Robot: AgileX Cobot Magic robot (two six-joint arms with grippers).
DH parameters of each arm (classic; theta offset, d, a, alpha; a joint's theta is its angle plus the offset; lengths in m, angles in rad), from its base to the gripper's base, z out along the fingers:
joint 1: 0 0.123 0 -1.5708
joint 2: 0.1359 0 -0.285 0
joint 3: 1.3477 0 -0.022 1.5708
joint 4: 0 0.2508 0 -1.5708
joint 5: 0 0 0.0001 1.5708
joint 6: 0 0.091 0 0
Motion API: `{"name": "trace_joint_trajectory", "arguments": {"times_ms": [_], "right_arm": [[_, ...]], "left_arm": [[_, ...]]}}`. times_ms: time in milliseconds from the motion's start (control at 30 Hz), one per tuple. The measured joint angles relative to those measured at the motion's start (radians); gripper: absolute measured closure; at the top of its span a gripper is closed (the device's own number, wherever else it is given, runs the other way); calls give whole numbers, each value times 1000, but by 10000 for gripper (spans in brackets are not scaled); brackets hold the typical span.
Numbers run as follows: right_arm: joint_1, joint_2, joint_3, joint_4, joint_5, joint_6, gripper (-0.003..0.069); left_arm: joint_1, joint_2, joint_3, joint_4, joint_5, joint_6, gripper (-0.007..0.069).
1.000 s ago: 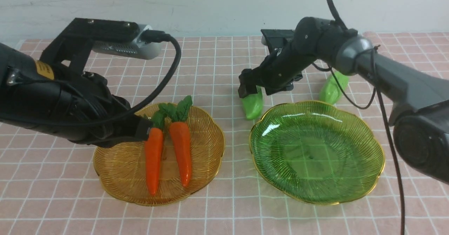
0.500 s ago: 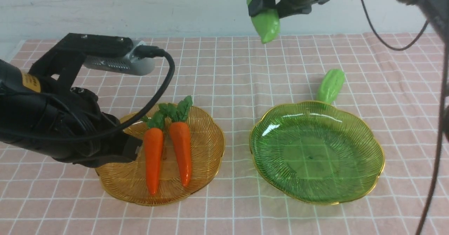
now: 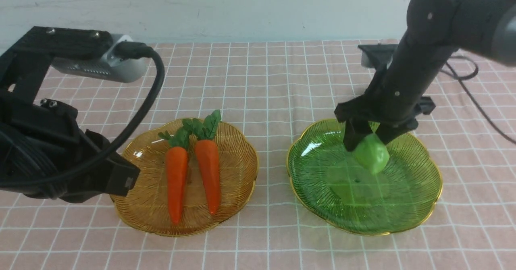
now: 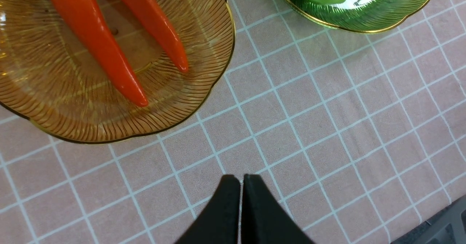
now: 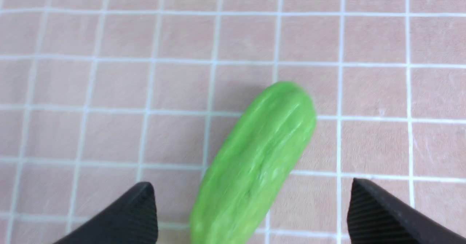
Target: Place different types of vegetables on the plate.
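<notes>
Toward the left edge, note the left gripper [image 4: 240,179], fingers pressed together on nothing, near the rim of the amber plate [image 3: 238,141]. Find both carrots [image 3: 176,181] lying side by side on that plate. Further right, locate the green plate [image 3: 419,189] and, above it, the right gripper [image 3: 367,140], fingers spread wide, clamping nothing. Read the light-green gourd [image 3: 371,156] as free just below those fingers, apparently down in the green plate. Regard the ridged gourd [image 5: 262,145] against pink cloth [image 5: 72,91] in the right wrist view as possibly the other one; cannot tell. Judge these vegetables light, rigid and glossy, so prone to slip and roll. Take a carrot across its thick shoulder below the leaves; take a gourd across its middle, fingers square to the long axis.
</notes>
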Motion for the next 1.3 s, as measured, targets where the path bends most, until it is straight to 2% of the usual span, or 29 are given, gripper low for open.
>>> {"name": "trace_joint_trajectory", "arguments": {"times_ms": [300, 600, 700, 833, 1133, 1300], "right_arm": [[-18, 209, -168, 25, -3, 67, 13], [-18, 301, -201, 43, 23, 126, 25], [-19, 307, -201, 72, 38, 123, 84], [-20, 307, -227, 93, 69, 97, 267], [-40, 184, -414, 42, 229, 64, 256], [-45, 1, -379, 33, 235, 40, 256]], "left_arm": [[0, 0, 0, 5, 4, -2, 628], [0, 0, 0, 31, 17, -34, 628], [0, 0, 0, 39, 25, -42, 628], [0, 0, 0, 46, 26, -45, 628], [0, 0, 0, 50, 26, -45, 628], [0, 0, 0, 51, 27, -45, 628]]}}
